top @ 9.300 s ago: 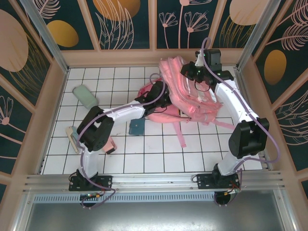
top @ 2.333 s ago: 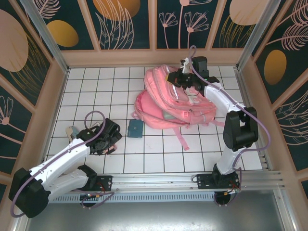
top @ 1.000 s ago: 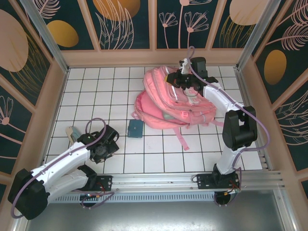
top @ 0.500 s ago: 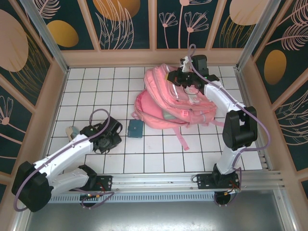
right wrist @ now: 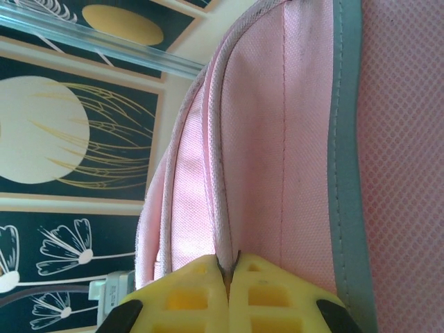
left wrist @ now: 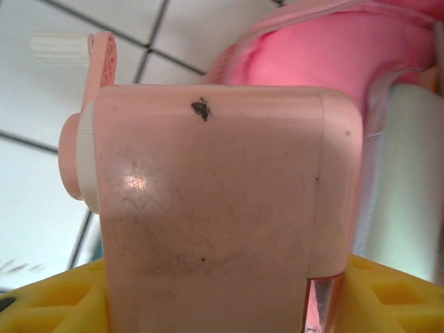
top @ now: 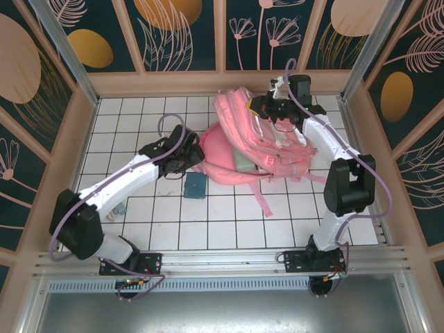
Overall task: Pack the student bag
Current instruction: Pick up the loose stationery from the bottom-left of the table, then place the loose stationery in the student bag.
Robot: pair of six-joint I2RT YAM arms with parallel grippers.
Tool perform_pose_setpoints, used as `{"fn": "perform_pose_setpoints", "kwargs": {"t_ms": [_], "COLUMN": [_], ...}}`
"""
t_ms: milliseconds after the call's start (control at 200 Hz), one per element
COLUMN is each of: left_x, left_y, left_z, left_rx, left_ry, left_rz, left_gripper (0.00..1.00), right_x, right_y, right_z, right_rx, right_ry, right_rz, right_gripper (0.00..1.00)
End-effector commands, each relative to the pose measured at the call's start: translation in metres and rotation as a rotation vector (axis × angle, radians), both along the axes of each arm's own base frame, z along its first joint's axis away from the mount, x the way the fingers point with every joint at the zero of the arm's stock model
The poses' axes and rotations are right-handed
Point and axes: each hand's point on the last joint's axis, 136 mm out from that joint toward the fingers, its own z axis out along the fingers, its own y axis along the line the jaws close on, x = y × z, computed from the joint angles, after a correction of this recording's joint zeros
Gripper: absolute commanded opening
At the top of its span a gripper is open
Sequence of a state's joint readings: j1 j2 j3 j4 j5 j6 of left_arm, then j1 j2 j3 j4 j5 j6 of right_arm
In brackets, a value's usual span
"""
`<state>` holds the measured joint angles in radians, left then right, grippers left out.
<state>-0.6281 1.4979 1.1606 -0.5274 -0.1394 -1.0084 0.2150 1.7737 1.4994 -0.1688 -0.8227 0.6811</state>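
Lying slumped toward the back right of the white tiled table (top: 139, 118), the student bag (top: 274, 149) is seen with its mouth turned toward the left arm. Its upper rim is pinched by the right gripper (top: 269, 109), whose yellow fingers (right wrist: 208, 270) are closed tight on a thin fold of pink fabric at a seam. A small pink box (left wrist: 208, 208) with a side crank is clamped in the left gripper (top: 191, 156) and is held just at the bag's opening, where a pale item (left wrist: 409, 180) can be made out inside. The bag is judged to be soft, light and floppy, so it would sag and fold wherever it is lifted. A hold is therefore best taken on a stitched rim, seam or strap, where the cloth is doubled and less likely to slip.
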Motion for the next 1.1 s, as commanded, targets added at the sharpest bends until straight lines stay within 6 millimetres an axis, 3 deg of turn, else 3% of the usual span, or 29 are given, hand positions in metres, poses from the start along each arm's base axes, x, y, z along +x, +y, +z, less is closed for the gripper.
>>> {"fn": "perform_pose_setpoints", "kwargs": {"t_ms": [0,165,210,490,700,851,1051,1096], "left_x": [0.029,0.045,0.048,0.053,0.042,0.022,-0.002,-0.004], "left_y": [-0.043,-0.079,-0.083,-0.095,-0.11,-0.125,-0.123,-0.12], "left_z": [0.029,0.019,-0.003,-0.07,-0.075,-0.076,-0.083,-0.083], "left_rx": [-0.072,-0.07,-0.039,0.029,0.016,0.009,0.032,0.033], "left_ry": [-0.116,-0.111,-0.075,0.036,0.056,0.077,0.141,0.142], "left_rz": [-0.097,-0.178,-0.189,-0.235,-0.27,-0.314,-0.32,-0.317], "left_gripper": [0.52,0.52,0.52,0.53,0.53,0.53,0.55,0.62], "right_x": [-0.002,-0.001,-0.001,-0.001,0.0,0.001,0.001,0.001], "right_y": [-0.009,-0.01,-0.011,-0.012,-0.012,-0.011,-0.012,-0.012], "right_z": [0.083,0.085,0.086,0.081,0.075,0.069,0.065,0.066], "right_rx": [0.076,0.073,0.07,0.064,0.063,0.064,0.058,0.058], "right_ry": [-0.213,-0.21,-0.212,-0.201,-0.194,-0.185,-0.181,-0.181], "right_rz": [0.001,-0.006,-0.009,-0.013,-0.013,-0.014,-0.015,-0.014], "right_gripper": [0.0,0.0,0.0,0.0,0.0,0.0,0.0,0.0]}}
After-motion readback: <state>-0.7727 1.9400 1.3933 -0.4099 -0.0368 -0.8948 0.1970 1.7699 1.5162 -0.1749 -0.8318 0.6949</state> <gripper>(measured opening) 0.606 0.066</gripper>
